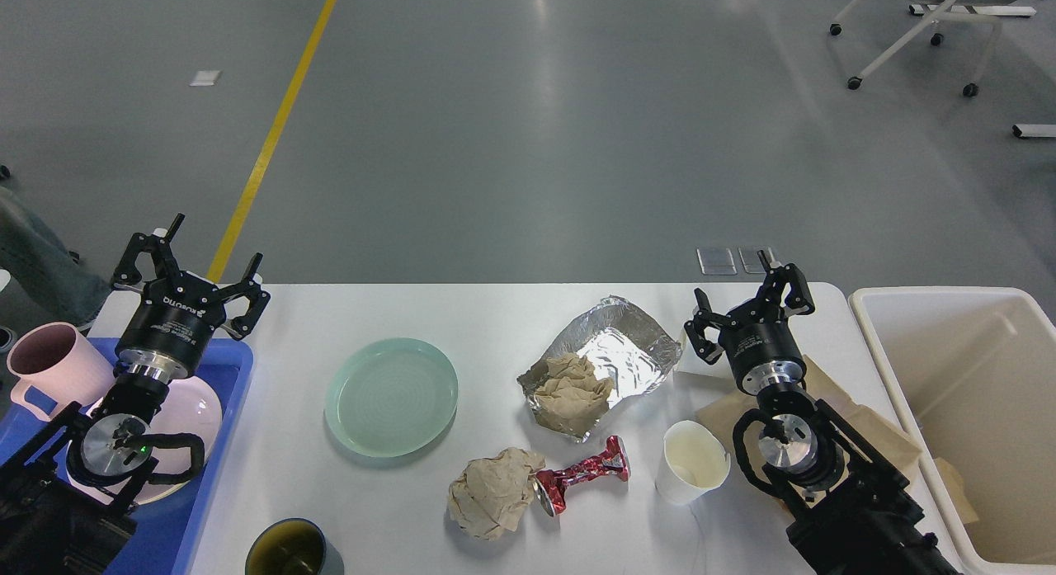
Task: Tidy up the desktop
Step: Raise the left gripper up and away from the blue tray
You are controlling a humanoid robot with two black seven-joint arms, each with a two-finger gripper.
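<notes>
The white desktop (487, 311) spans the view. On it lie a pale green plate (391, 396), a sheet of silver foil (615, 348) holding a crumpled brown paper (571, 386), another crumpled brown paper ball (495, 492), a crushed red can (582, 474) and a white paper cup (693, 461). My left gripper (191, 270) stands open above the blue tray's far end, holding nothing. My right gripper (751, 299) stands open to the right of the foil, also with nothing in it.
A blue tray (235, 369) at the left holds a pink mug (51, 367) and a pale plate (198, 410). A dark green cup (293, 549) sits at the front edge. A cream bin (965, 410) stands at the right. Brown paper (870, 431) lies under my right arm.
</notes>
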